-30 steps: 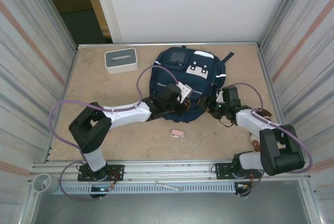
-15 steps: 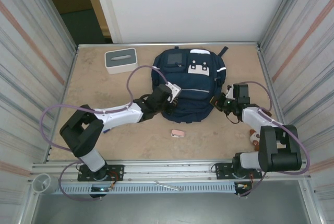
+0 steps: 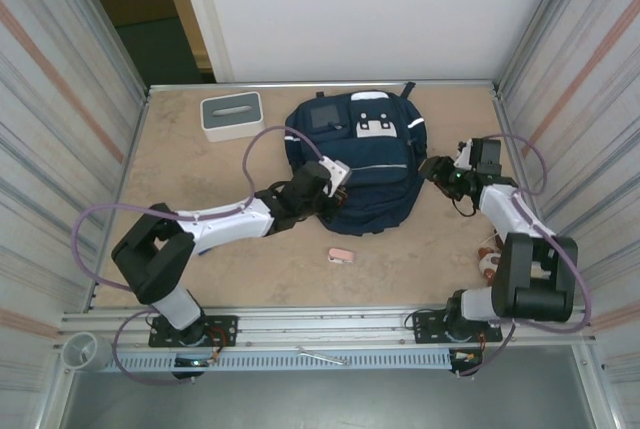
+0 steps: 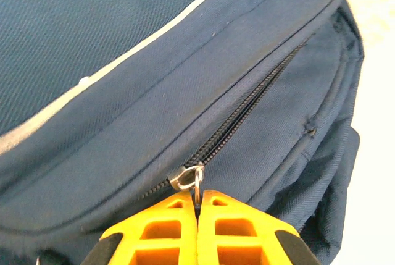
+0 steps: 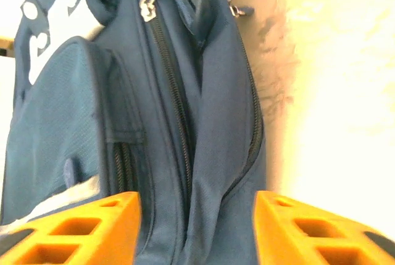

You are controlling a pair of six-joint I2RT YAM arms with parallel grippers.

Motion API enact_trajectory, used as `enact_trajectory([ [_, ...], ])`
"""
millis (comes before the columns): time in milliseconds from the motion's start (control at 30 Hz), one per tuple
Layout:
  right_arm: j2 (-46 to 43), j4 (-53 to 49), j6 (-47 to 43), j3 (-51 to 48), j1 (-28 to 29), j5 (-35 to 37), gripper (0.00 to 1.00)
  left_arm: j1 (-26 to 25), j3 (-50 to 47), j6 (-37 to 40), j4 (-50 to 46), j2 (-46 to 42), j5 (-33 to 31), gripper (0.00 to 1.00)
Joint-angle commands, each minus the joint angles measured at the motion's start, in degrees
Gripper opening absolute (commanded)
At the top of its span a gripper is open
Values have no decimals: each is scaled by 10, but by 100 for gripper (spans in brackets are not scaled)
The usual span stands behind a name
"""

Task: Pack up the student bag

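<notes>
- Student bag [image 3: 355, 164]: navy woven fabric, soft and rounded. It lies flat, front side up, on the far middle of the tan tabletop [image 3: 190, 169]. It has pale reflective stripes, plus a white patch and a grey square patch towards its far end.
- Its cloth shows a fine twill weave in the left wrist view, with stitched seams and dark coil zippers along the pockets.
- Zipper pull [image 4: 187, 177]: small silver metal slider with a ring, on a zipper at the bag's near-left part.
- Left claw [image 4: 197, 206]: orange ribbed fingers pressed together, pinching the ring of that pull against the bag.
- Right claw [image 5: 197, 228]: orange fingers set well apart, holding nothing, just beside the bag's right side and facing its side zippers.
- Box [image 3: 232, 115]: grey-and-white, rectangular with rounded corners, left of the bag and apart from it.
- Small pink object [image 3: 341, 256]: on the tabletop, near the bag's near edge.
</notes>
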Motion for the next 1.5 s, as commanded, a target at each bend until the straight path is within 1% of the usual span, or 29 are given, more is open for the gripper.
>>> enact_trajectory([
  [0,-75,3,27,-58,9,22,61,-20,49,-29,25,19,28,0],
  [100,-129,36,65,-129,42,24,72,-24,54,-32,33,26,28,0],
  [167,-140,52,86,-152,80,38,74,-27,54,-32,32,25,26,0],
  [267,-120,79,95,-157,127,71,74,-28,46,-29,30,23,28,0],
  [300,-104,95,97,-155,130,70,72,-28,42,-29,30,19,26,0],
  [333,-90,110,98,-154,131,64,66,-27,36,-27,30,16,25,0],
  [367,-75,117,94,-147,131,59,55,-28,30,-26,29,11,23,0],
  [400,-64,116,85,-138,128,59,41,-27,23,-21,28,6,17,0],
  [433,-58,113,74,-130,124,59,30,-28,17,-14,24,0,10,0],
  [467,-54,110,65,-124,118,59,19,-28,11,-6,15,-5,-5,0],
  [500,-55,107,57,-122,108,57,11,-28,6,7,6,-12,-21,0],
  [567,-61,93,45,-117,87,52,0,-25,-7,40,-13,-26,-63,0],
  [667,-80,67,26,-112,51,45,0,-8,-25,73,-33,-45,-117,0],
  [733,-90,51,11,-102,34,44,0,9,-35,83,-41,-55,-130,0],
  [800,-82,32,-9,-77,24,33,0,22,-38,89,-47,-59,-130,0],
  [867,-53,1,-33,-32,19,10,0,24,-35,100,-48,-60,-119,0],
  [933,-16,-16,-40,7,17,-9,0,24,-31,97,-40,-57,-78,0],
  [1000,12,-17,-38,32,11,-9,3,24,-27,80,-23,-52,-21,0],
  [1067,31,-14,-28,48,-8,-12,5,21,-17,59,-5,-43,29,0],
  [1133,32,-5,-15,51,-29,-17,9,13,-7,47,8,-35,51,0],
  [1200,20,-6,-8,51,-43,-13,15,5,5,41,14,-26,61,0],
  [1300,-23,-1,4,17,-32,12,34,-2,26,33,15,-6,66,0],
  [1367,-69,-14,9,-30,-16,18,46,-4,37,31,13,5,60,0],
  [1467,-159,-28,30,-106,7,31,61,-7,42,32,12,10,46,0],
])
